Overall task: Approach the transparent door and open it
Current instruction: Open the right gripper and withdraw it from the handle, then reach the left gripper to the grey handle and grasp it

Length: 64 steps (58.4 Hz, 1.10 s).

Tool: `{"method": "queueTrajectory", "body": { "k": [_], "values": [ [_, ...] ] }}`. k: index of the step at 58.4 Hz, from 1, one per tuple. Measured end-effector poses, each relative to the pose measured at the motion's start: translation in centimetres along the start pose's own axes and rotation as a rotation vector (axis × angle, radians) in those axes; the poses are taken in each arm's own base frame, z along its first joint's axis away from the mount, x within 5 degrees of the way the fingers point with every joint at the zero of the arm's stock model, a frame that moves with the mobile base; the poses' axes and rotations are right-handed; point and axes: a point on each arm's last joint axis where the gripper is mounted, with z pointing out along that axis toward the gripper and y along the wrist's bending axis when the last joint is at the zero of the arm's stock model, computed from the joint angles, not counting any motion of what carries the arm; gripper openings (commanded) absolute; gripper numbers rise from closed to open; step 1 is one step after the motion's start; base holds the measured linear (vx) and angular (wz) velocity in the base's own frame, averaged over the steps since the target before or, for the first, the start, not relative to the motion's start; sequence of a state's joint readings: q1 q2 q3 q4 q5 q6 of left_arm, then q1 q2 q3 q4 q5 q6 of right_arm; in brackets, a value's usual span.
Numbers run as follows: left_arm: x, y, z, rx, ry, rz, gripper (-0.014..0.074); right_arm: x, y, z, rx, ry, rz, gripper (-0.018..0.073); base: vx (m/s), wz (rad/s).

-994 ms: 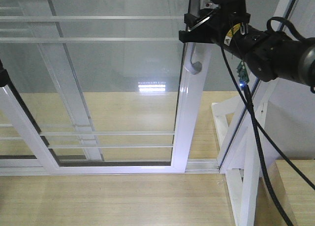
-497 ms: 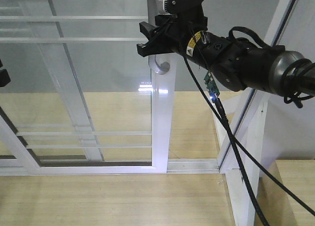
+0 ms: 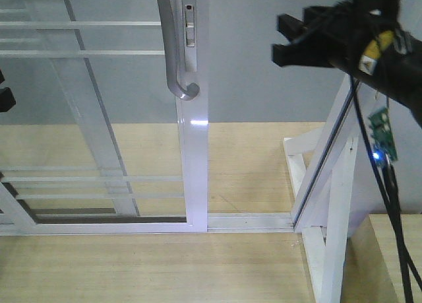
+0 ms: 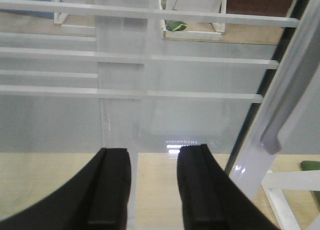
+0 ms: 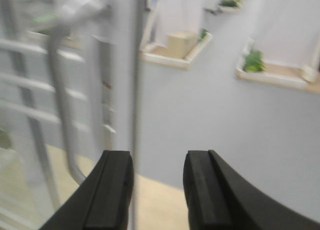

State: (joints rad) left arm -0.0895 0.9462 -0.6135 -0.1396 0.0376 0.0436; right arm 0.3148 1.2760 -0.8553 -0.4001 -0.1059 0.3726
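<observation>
The transparent door [image 3: 99, 105] is slid to the left, with its white stile [image 3: 196, 151] near the middle of the front view. Its curved grey handle [image 3: 177, 52] runs down the stile and also shows blurred in the right wrist view as the handle [image 5: 62, 104]. My right gripper [image 3: 285, 37] hangs open to the right of the stile, apart from the handle, with nothing between its fingers [image 5: 114, 190]. At the left edge, my left gripper [image 3: 3, 88] is open in front of the glass, its fingers [image 4: 112, 190] bare.
A second white-framed glass panel [image 3: 86, 131] stands behind the door. The floor track [image 3: 250, 220] runs to a slanted white frame post [image 3: 330, 177] on the right. A cable with a small lit circuit board [image 3: 380, 131] dangles from the right arm. Light wood floor lies below.
The door has slid well to the left, widening the gap beside the right post. My right gripper has come off the handle area and drawn back to the right.
</observation>
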Motion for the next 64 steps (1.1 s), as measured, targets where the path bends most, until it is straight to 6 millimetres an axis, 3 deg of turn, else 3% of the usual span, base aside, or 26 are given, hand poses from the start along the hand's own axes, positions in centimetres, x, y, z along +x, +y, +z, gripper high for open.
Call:
{"method": "queueTrajectory", "body": {
  "k": [10, 22, 34, 50, 64],
  "values": [
    [0.4, -2.2, 0.4, 0.101, 0.015, 0.089, 0.0375, 3.8, -2.0, -5.6, 0.122, 0.104, 0.029, 0.033, 0.0, 0.0],
    [2.0, -5.0, 3.6, 0.197, 0.018, 0.144, 0.0385, 4.1, -1.7, -8.8, 0.137, 0.05, 0.027, 0.033, 0.0, 0.0],
    [2.7, -7.8, 7.2, 0.249, -0.157, 0.139, 0.0396, 4.0, -1.7, -9.1, 0.139, 0.041, 0.026, 0.033, 0.0, 0.0],
    [3.2, -10.1, 13.0, 0.262, -0.131, 0.1, 0.0527, 4.0, -1.7, -9.2, 0.14, 0.044, 0.015, 0.033, 0.0, 0.0],
    [2.3, -11.6, 17.5, 0.241, -0.153, 0.082, 0.054, 4.0, -1.7, -9.2, 0.14, 0.045, 0.013, 0.033, 0.0, 0.0]
  ]
}}
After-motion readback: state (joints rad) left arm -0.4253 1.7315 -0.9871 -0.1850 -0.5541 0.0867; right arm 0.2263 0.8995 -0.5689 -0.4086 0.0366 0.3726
